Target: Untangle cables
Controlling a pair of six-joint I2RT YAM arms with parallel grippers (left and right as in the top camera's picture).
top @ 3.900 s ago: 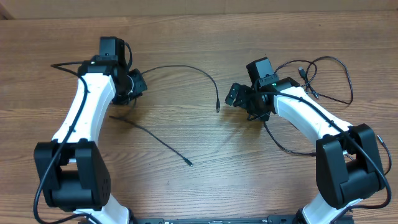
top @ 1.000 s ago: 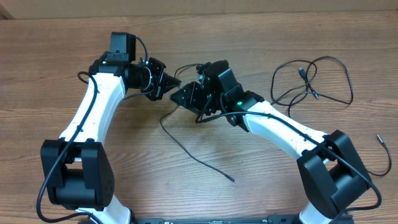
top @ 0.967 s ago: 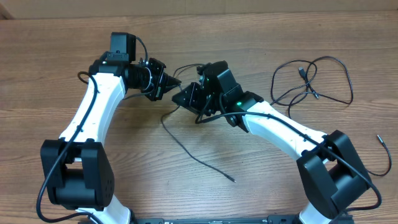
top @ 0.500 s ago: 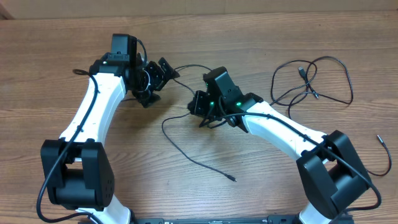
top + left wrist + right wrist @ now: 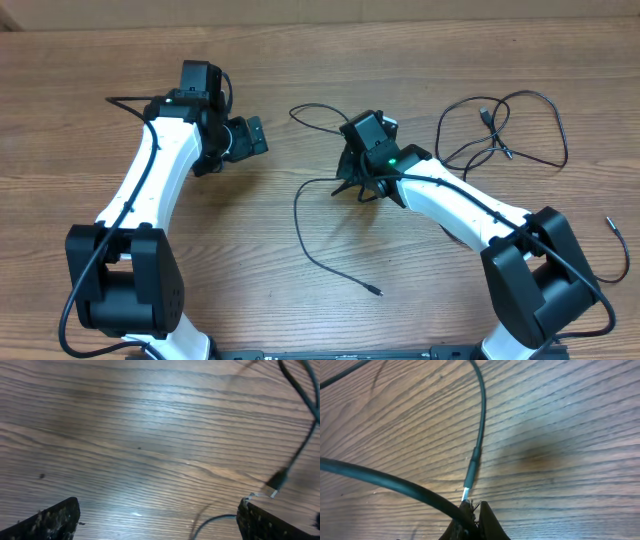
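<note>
A thin black cable (image 5: 300,222) runs from my right gripper (image 5: 350,183) down to a plug end near the table's front. A second thin cable (image 5: 315,108) arcs from the gripper's far side toward the left. In the right wrist view the right gripper (image 5: 476,510) is shut on a cable, with a silvery plug tip beyond it and that plug's cable (image 5: 481,420) leading away over the wood. My left gripper (image 5: 250,137) stands open and apart from the cables. Its fingers (image 5: 50,521) are spread wide with nothing between them, and a cable plug (image 5: 277,481) lies ahead of the right finger.
Loose loops of cable (image 5: 505,125) lie at the back right of the wooden table (image 5: 330,50). A single plug tip (image 5: 607,219) shows by the right arm's base. Thick black arm wires run along both arms.
My left gripper has opened, let go of the cable and moved a little to the right. My right gripper has shut on the cable and moved left, dragging it along.
</note>
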